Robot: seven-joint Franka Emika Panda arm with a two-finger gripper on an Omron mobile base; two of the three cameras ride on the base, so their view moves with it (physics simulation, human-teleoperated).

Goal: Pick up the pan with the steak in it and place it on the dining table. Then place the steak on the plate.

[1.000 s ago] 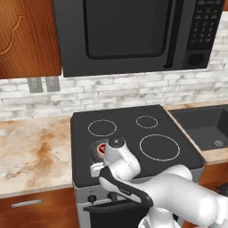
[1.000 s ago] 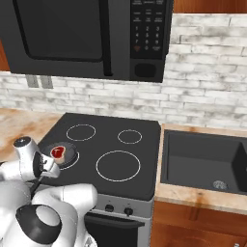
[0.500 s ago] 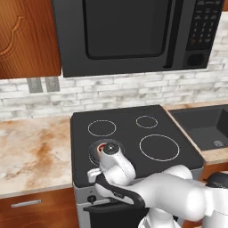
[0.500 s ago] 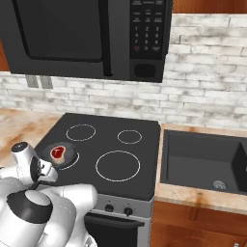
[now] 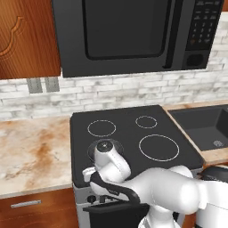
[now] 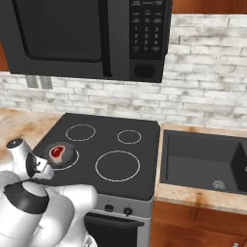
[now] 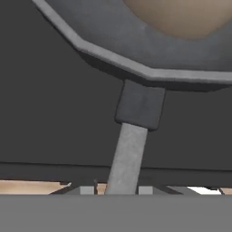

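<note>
One pan, one steak, one gripper at the stove.

From the left, the arm is covering the near-left burner, where part of the pan's point(image 5: 99, 144) rim is showing; three other burner rings are counted on the stove point(image 5: 133, 133). From the right, the steak point(image 6: 57, 152) is lying in the pan point(image 6: 65, 155), the wrist just left. The hand view is looking along the handle point(image 7: 129, 156) toward the pan point(image 7: 136, 41); the fingertips show at the bottom, open around the handle.

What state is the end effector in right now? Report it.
End effector: open around the pan's handle, not yet gripping it.
</note>
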